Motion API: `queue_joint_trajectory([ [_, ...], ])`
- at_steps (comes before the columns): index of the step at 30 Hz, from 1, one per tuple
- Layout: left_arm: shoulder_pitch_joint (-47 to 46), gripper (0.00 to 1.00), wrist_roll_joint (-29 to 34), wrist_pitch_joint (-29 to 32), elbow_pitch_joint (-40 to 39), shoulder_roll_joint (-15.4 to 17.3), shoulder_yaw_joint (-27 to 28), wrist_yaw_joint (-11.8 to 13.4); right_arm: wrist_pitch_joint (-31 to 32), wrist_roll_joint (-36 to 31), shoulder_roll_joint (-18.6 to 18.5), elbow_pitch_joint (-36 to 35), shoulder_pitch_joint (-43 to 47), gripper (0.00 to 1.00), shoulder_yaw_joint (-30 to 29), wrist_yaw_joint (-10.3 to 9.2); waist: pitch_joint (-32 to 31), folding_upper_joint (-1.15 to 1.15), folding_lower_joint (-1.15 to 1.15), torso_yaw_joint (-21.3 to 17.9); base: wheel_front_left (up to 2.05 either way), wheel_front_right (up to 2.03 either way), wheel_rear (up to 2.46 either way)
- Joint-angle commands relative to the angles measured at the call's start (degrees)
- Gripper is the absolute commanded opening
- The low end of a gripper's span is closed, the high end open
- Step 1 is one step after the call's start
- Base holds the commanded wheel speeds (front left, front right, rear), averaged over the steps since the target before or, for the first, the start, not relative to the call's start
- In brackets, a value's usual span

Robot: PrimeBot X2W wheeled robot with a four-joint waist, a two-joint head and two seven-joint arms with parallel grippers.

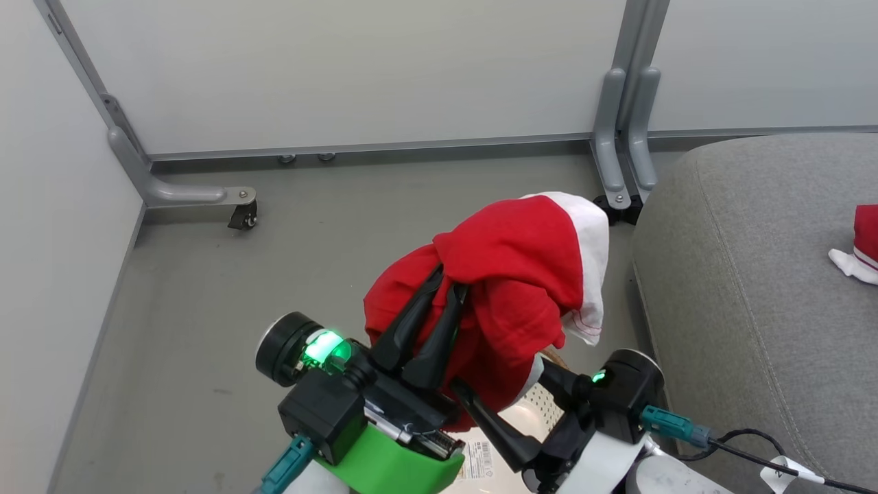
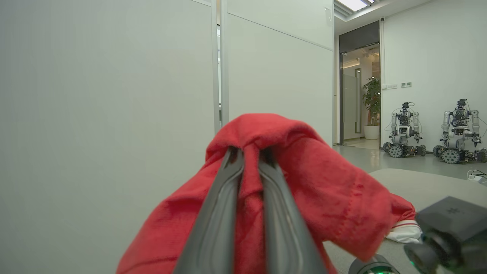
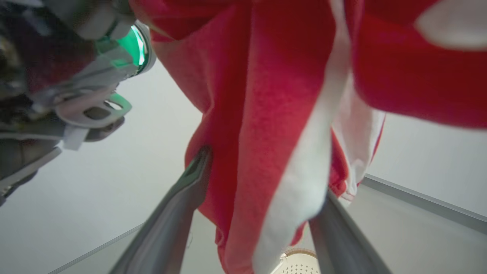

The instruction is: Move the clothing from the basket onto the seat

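Note:
My left gripper (image 1: 451,281) (image 2: 249,152) is shut on a fold of red clothing (image 1: 521,274) (image 2: 304,179) with a white panel, which hangs bunched in the air to the left of the seat. The garment's lower part (image 3: 266,114) hangs down between the spread fingers of my right gripper (image 1: 501,377) (image 3: 266,171), which stands open just below. Under it shows the cream perforated basket (image 1: 542,412) (image 3: 300,262) with its label sticker. The grey seat (image 1: 754,309) (image 2: 422,186) lies at the right, and another red and white garment (image 1: 861,247) rests on it at the far right edge.
Pale partition walls with grey metal feet (image 1: 617,158) and a caster (image 1: 243,216) stand close behind and to the left. A black cable (image 1: 754,442) runs from my right wrist. Two parked robots (image 2: 405,129) and a potted plant (image 2: 371,102) stand far off.

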Motion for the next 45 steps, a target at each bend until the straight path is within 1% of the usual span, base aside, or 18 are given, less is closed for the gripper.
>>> queue_joint_trajectory([
  [1,-0.9,0.00,0.0,0.0,0.0,0.1,-0.2,0.2,0.0,-0.5,0.2,0.4,-0.7,1.00,-0.2,-0.03,0.0,0.00,0.00,0.1,0.00,0.00,0.00],
  [8,-0.7,0.00,-0.4,0.0,0.3,0.1,-1.6,0.1,0.0,-0.7,1.3,1.5,-1.3,1.00,0.4,-0.03,-0.1,0.00,0.00,0.4,0.00,0.00,0.00],
  [9,-0.7,0.00,-0.4,0.0,0.3,0.1,-1.7,0.0,0.0,-0.7,1.4,1.6,-1.3,0.95,0.5,-0.03,-0.1,0.00,0.00,0.5,0.00,0.00,0.00],
  [10,-0.7,0.00,-0.5,0.0,0.4,0.1,-1.8,0.0,0.0,-0.8,1.4,1.8,-1.5,0.00,0.7,-0.03,-0.1,0.00,0.00,0.5,0.00,0.00,0.00],
  [13,-0.7,0.00,-0.5,0.0,0.5,0.1,-1.9,0.0,0.0,-2.4,1.6,2.1,-2.0,0.00,0.3,-0.03,-0.2,0.00,0.00,0.5,0.00,0.00,0.00],
  [18,-0.6,0.00,-0.6,0.0,0.6,0.1,-2.0,-0.1,0.0,-3.3,2.1,1.9,-1.5,0.00,-0.2,-0.03,-0.1,0.00,0.00,0.4,0.00,0.00,0.00],
  [45,0.4,0.00,-0.2,0.0,1.2,0.1,-0.7,-0.3,0.0,-3.6,2.8,0.9,0.2,0.00,-2.2,-0.04,-0.9,0.00,0.00,-0.1,0.00,0.00,0.00],
])
